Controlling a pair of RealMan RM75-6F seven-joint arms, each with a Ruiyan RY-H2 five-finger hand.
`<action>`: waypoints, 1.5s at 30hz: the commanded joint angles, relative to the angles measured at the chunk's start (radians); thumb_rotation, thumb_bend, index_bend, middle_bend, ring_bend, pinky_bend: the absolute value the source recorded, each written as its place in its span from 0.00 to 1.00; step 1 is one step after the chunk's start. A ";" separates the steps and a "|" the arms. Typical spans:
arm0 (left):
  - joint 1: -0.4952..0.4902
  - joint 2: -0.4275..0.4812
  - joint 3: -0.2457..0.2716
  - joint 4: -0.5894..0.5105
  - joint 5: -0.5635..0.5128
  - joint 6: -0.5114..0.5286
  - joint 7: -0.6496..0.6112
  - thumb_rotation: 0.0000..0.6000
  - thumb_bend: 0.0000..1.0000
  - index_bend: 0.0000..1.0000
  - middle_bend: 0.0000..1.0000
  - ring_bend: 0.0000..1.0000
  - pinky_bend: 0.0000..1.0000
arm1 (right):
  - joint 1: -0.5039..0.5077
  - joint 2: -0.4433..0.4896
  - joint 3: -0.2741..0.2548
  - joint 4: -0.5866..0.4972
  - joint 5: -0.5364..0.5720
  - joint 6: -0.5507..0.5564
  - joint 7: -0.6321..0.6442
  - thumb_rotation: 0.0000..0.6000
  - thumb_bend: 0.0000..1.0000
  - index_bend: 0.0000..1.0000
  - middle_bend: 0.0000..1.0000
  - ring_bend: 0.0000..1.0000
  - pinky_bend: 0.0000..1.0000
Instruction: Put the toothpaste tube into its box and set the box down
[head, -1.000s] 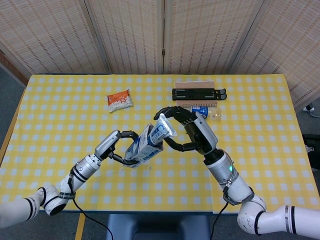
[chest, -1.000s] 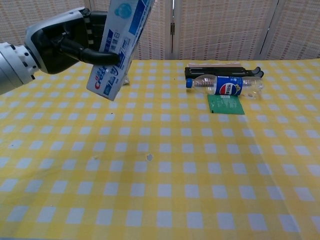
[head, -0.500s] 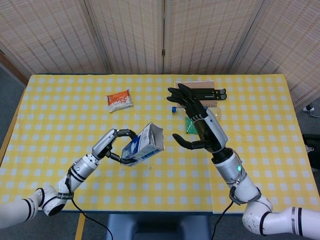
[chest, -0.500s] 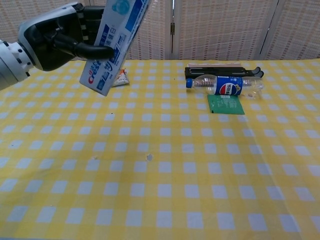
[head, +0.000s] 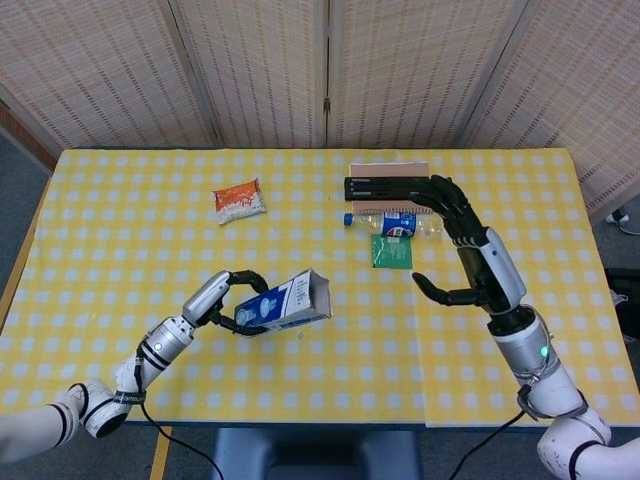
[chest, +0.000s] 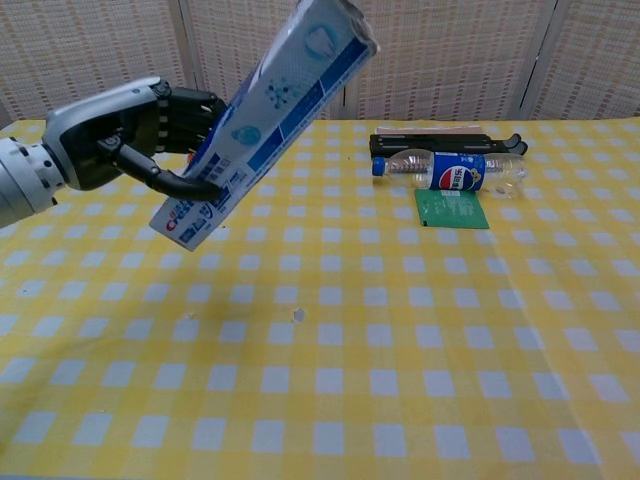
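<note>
My left hand (head: 222, 302) (chest: 140, 140) grips the blue and white toothpaste box (head: 291, 303) (chest: 262, 124) near its lower end and holds it above the table, tilted with its open end up and to the right. No tube shows outside the box; what lies inside cannot be seen. My right hand (head: 474, 261) hovers open over the right half of the table, fingers spread, well apart from the box. It does not show in the chest view.
A water bottle (head: 398, 222) (chest: 450, 170) lies at the back centre, with a green card (head: 391, 251) (chest: 452, 208) in front of it and a black stand (head: 393, 187) (chest: 447, 143) on a brown board behind. An orange snack packet (head: 239, 200) lies at the back left.
My right hand has let go of the toothpaste tube, opened and drawn back to the right. My left hand has lowered the box and tipped it closer to level.
</note>
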 joint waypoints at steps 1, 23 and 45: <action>0.019 -0.035 0.028 0.051 0.010 -0.002 0.071 1.00 0.14 0.53 0.60 0.41 0.42 | -0.038 0.035 -0.022 0.026 -0.008 0.040 0.052 1.00 0.36 0.00 0.10 0.13 0.02; 0.062 -0.199 0.063 0.318 0.022 -0.022 0.415 1.00 0.14 0.53 0.60 0.40 0.41 | -0.080 0.044 -0.174 0.143 -0.119 0.067 0.040 1.00 0.36 0.00 0.09 0.11 0.00; 0.086 -0.057 0.046 0.143 0.004 -0.010 0.496 1.00 0.13 0.01 0.01 0.00 0.00 | -0.069 0.084 -0.272 0.211 -0.160 -0.031 -0.298 1.00 0.36 0.00 0.00 0.01 0.00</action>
